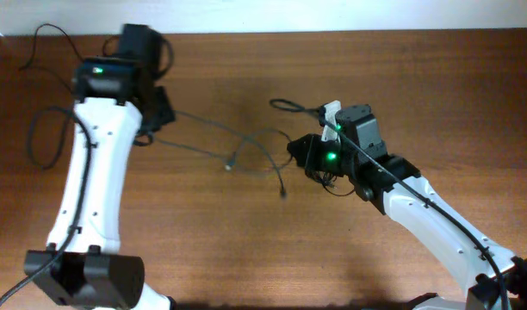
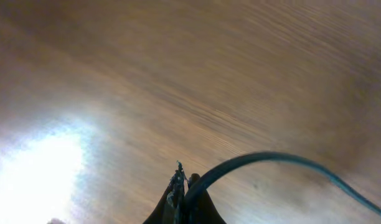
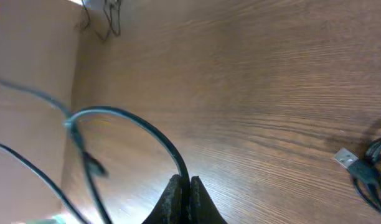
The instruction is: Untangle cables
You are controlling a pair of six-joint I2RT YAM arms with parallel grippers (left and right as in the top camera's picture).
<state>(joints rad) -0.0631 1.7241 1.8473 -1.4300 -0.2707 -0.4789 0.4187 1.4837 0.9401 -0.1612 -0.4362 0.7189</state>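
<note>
Though slack, cables (image 1: 230, 158) between both hands (image 2: 180, 182) (image 3: 183, 184)

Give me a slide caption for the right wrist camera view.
Right gripper shut on a thin black cable arcing over the wooden table, a silver plug lying nearby.

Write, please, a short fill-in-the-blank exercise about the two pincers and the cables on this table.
1. The left pincer is ___ (open/shut) on a cable.
2. The right pincer is also closed on a ___.
3. The table under both arms is made of ___.
Missing words: shut; cable; wood.
</note>
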